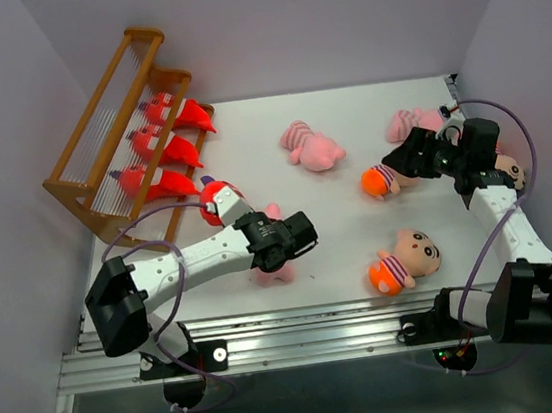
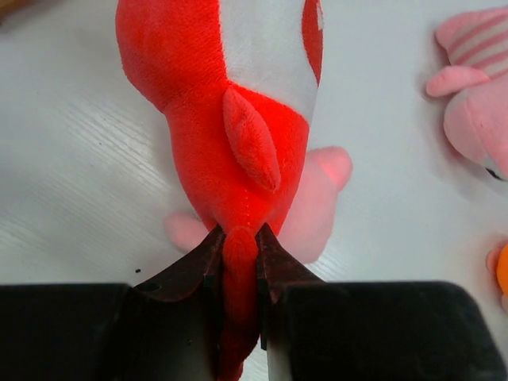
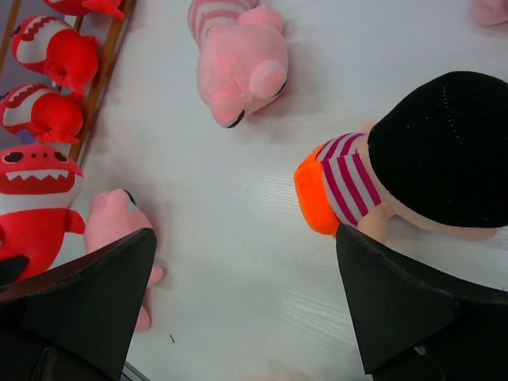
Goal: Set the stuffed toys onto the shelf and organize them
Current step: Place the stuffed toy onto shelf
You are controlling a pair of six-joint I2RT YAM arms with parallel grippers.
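The shelf (image 1: 111,136) stands at the back left with three red monsters (image 1: 160,145) on its steps. My left gripper (image 2: 238,234) is shut on the tail of another red monster (image 2: 230,103), held just off the shelf's near end (image 1: 220,201). A pink pig (image 1: 274,270) lies under that arm. My right gripper (image 1: 403,159) stands open above the table, its fingers (image 3: 397,302) beside a boy doll (image 3: 357,182) with black hair. A second pig (image 1: 311,147) lies mid-table and a third pig (image 1: 412,123) at the back right. Another boy doll (image 1: 405,259) lies near the front.
A third boy doll (image 1: 509,170) peeks from behind my right arm. Purple walls close in on the left, back and right. The metal rail (image 1: 312,333) with both arm bases runs along the near edge.
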